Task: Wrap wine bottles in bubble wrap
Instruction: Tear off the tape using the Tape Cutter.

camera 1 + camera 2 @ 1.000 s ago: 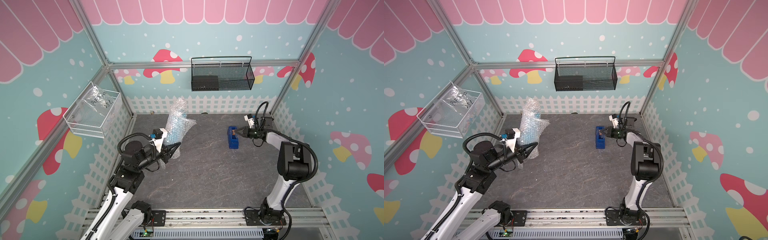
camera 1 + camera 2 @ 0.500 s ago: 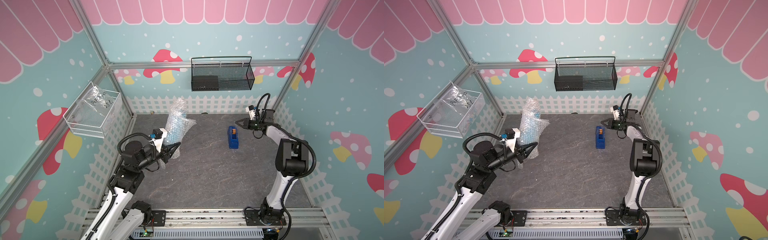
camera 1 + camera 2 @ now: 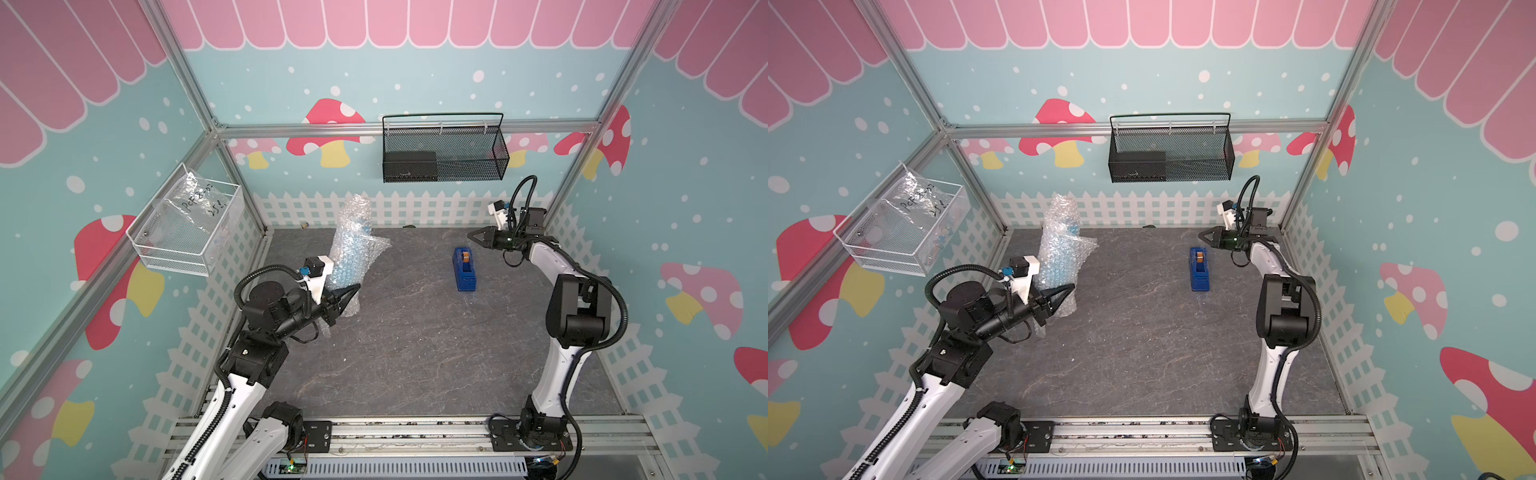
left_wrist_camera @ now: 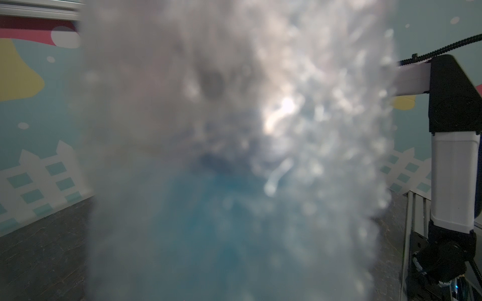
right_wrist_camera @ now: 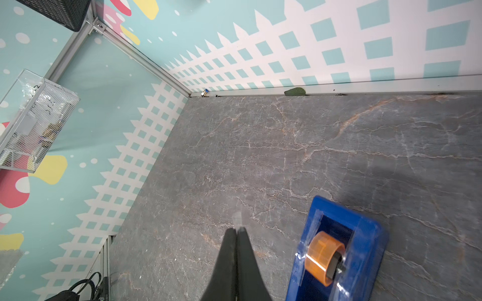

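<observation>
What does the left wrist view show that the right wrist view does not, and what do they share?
Only the left wrist view: blurred bubble wrap filling most of the frame, the blue bottle showing through it, and a robot arm at one edge. Only the right wrist view: the shut right gripper, the tape dispenser with its orange roll, a white wire basket on the wall, and a green leaf. Both: the grey table and the white fence pattern.

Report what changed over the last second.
The right gripper, shut, drew back from the far end of the tape dispenser and rose above it; the tape dispenser shifted slightly toward the back. The left gripper kept its pinch on the bubble wrap around the upright bottle; neither moved.
</observation>
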